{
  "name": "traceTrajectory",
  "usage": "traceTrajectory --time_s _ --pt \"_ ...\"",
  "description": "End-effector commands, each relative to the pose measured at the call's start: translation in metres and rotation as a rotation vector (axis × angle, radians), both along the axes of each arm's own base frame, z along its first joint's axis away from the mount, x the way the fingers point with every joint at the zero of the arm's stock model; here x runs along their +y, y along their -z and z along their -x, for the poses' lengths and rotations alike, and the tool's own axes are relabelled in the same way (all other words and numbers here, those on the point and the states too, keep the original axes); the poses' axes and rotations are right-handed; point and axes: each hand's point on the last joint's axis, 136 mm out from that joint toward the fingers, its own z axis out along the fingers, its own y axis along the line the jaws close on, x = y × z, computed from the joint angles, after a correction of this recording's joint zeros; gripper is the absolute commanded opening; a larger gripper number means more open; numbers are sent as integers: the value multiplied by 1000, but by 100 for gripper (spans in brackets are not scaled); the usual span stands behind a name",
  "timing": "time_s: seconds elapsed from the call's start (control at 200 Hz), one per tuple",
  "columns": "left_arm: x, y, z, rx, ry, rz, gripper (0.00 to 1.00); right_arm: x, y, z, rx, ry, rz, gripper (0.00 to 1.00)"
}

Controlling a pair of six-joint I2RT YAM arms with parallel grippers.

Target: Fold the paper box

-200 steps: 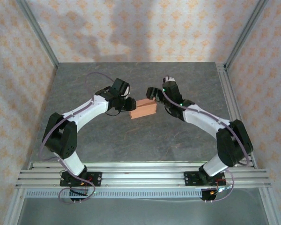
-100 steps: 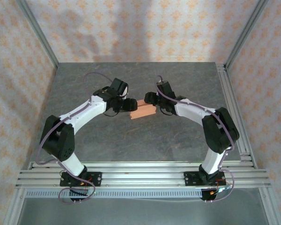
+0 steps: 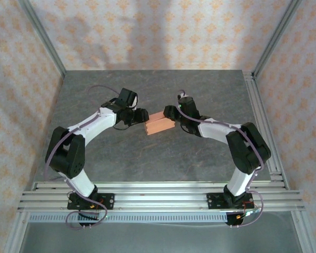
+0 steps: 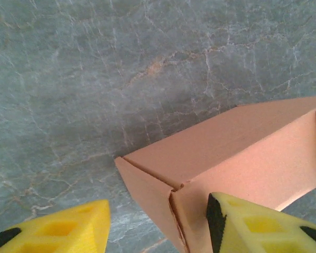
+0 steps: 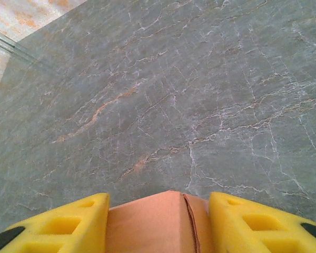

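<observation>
Since a second before, the right arm [image 3: 221,129] had sunk lower and flatter over the table [image 3: 200,163], bringing the right gripper [image 5: 158,229] onto the box, while the left arm [image 3: 92,124] had drawn back a little. We saw the grey marbled table carrying the paper box [image 3: 159,125] near its middle, a closed salmon block lying between both grippers. The right gripper was half closed on one end of the box, both yellow pads [image 5: 58,224] against its sides. The left gripper [image 4: 158,234] stood half open around the other end, one finger [image 4: 253,224] at the card, the other apart, gripping nothing.
</observation>
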Motion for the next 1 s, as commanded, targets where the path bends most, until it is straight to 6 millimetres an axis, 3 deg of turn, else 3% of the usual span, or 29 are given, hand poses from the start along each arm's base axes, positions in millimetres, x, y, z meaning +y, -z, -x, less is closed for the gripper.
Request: traceTrajectory --time_s 0.0,0.215,0.425,0.586,0.711,0.811,0.881,0.996 --pt "4 29 16 76 8 -23 44 -13 52 23 137 -15 92 49" --pt "11 62 40 161 13 -45 20 -11 46 23 140 -14 62 47" --pt "20 81 53 200 16 -85 24 4 33 26 91 -111 -120 47" --pt "22 89 56 223 14 -99 25 14 13 25 53 -173 -242 73" --pt "21 88 53 221 13 -99 25 20 18 34 49 -250 -143 90" --pt "22 87 53 224 12 -106 25 17 29 43 54 -295 -89 95" --pt "23 88 54 230 9 -114 25 8 37 45 67 -278 -53 92" --pt "27 90 57 232 34 -139 25 -9 39 40 93 -219 -62 75"
